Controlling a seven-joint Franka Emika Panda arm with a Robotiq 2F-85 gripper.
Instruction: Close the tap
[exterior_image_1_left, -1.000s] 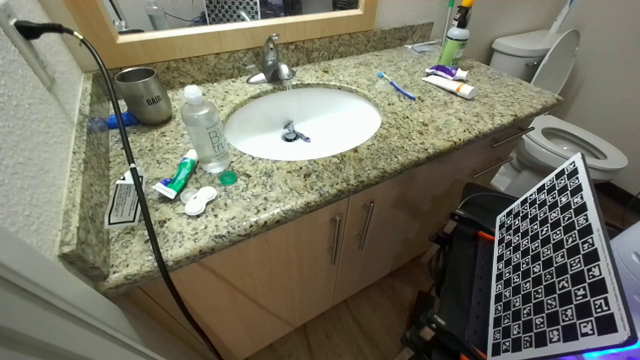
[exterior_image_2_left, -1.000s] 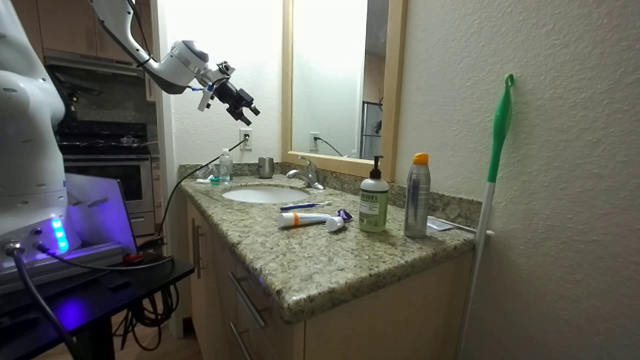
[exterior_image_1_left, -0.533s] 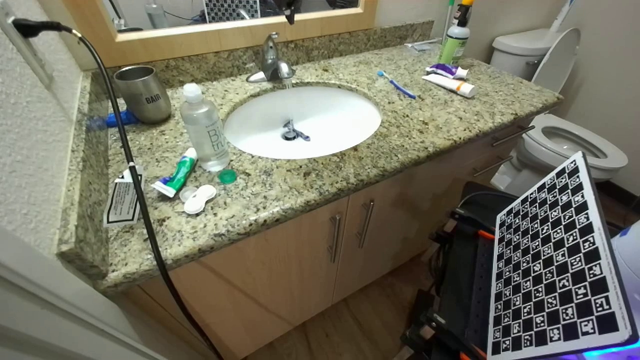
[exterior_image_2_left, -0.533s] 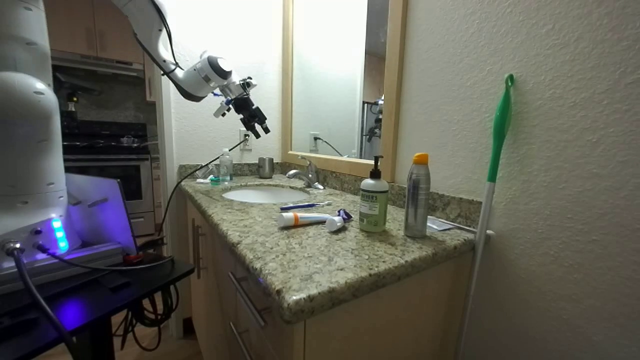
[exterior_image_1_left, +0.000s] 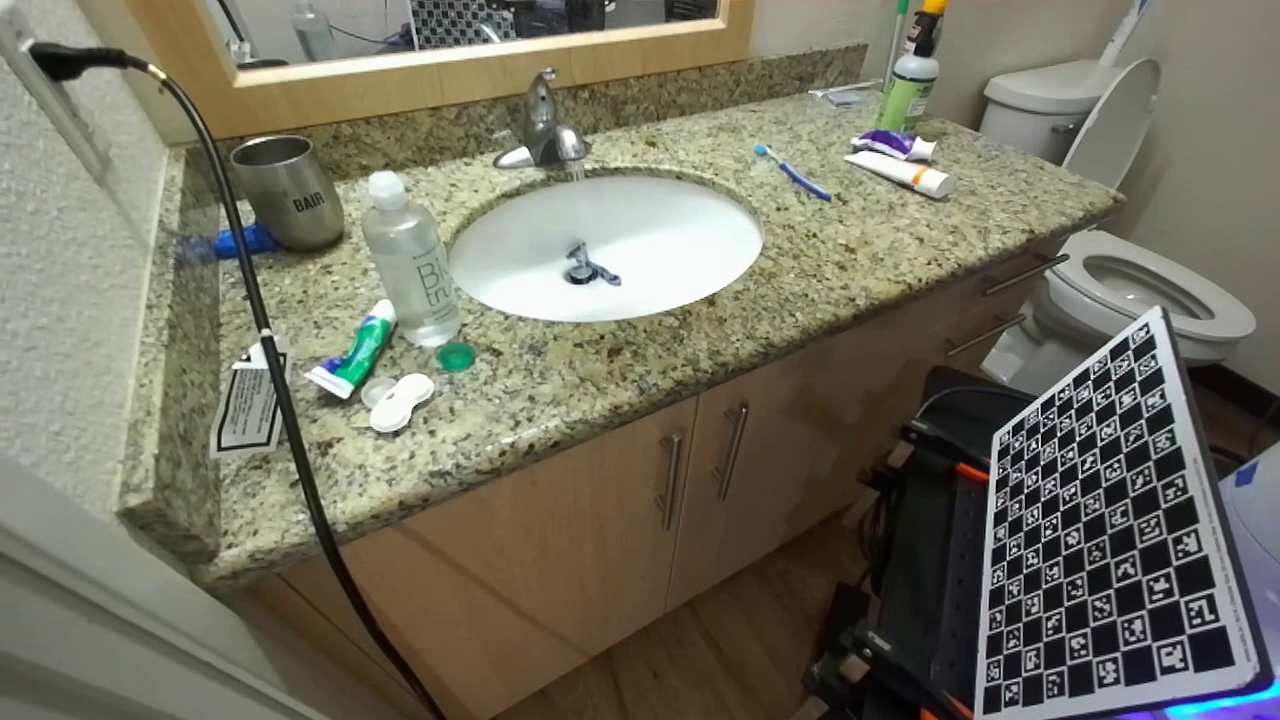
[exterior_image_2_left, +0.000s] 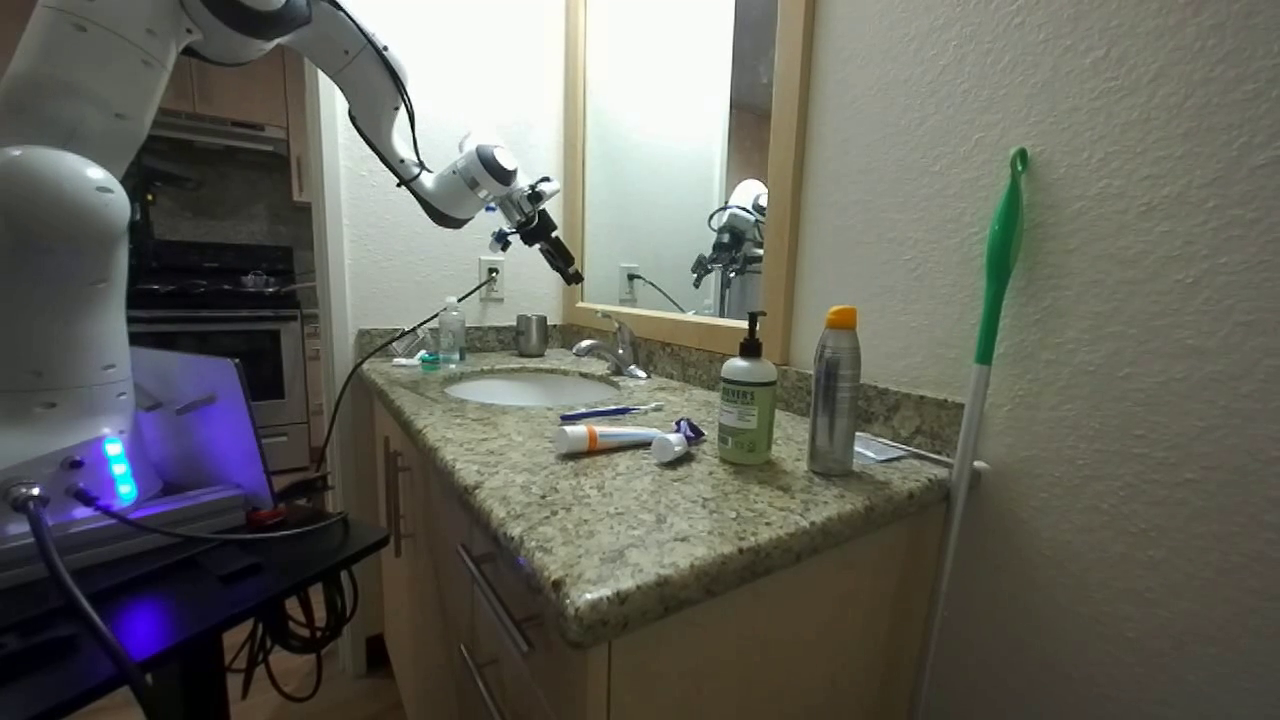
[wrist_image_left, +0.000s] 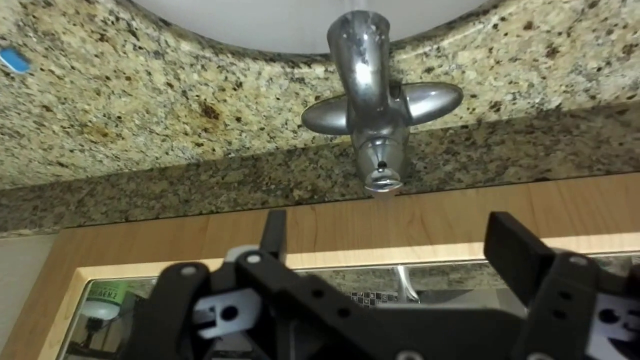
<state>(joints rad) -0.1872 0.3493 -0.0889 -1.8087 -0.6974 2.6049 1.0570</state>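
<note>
Swung closer to the mirror (exterior_image_2_left: 665, 160), the fingers (wrist_image_left: 517, 257) stand wide apart and empty, the tap (wrist_image_left: 367, 80) below them, between mirror and sink (exterior_image_1_left: 685, 225), its handle (wrist_image_left: 383, 174) in line with their gap.

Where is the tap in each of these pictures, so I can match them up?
In an exterior view: the tap is in the upper part, left of centre, at the back edge of the sink.
In an exterior view: the tap is almost dead centre, with the sink below and to its left.
In the wrist view: the tap is in the upper half, right of centre.
Shared landmark: the white sink, cut off by the wrist view's top edge.
</note>
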